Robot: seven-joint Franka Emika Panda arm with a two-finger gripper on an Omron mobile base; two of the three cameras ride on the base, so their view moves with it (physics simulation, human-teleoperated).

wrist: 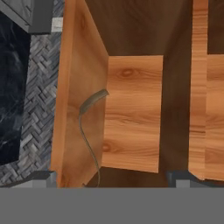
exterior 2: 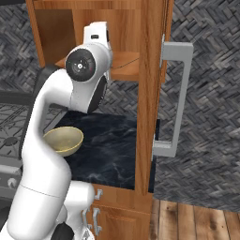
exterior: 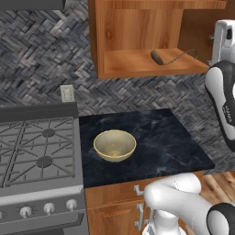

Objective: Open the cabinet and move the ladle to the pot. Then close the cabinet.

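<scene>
We see the cabinet [exterior: 137,36] open, its door [exterior 2: 150,93] swung wide. The ladle [exterior: 158,57] lies on the cabinet's shelf [exterior: 133,62]. Our claw [wrist: 109,186] looks into the cabinet with its tips far apart and holds nothing. A yellow bowl [exterior: 114,145] sits on the black bench [exterior: 170,142].

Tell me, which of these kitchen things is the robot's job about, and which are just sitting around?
Part of the job:
- cabinet, its door already swung open
- ladle, lying on the cabinet shelf

Just lying about:
- bowl on the black counter
- stove
- wall socket
- low cupboards under the counter
</scene>
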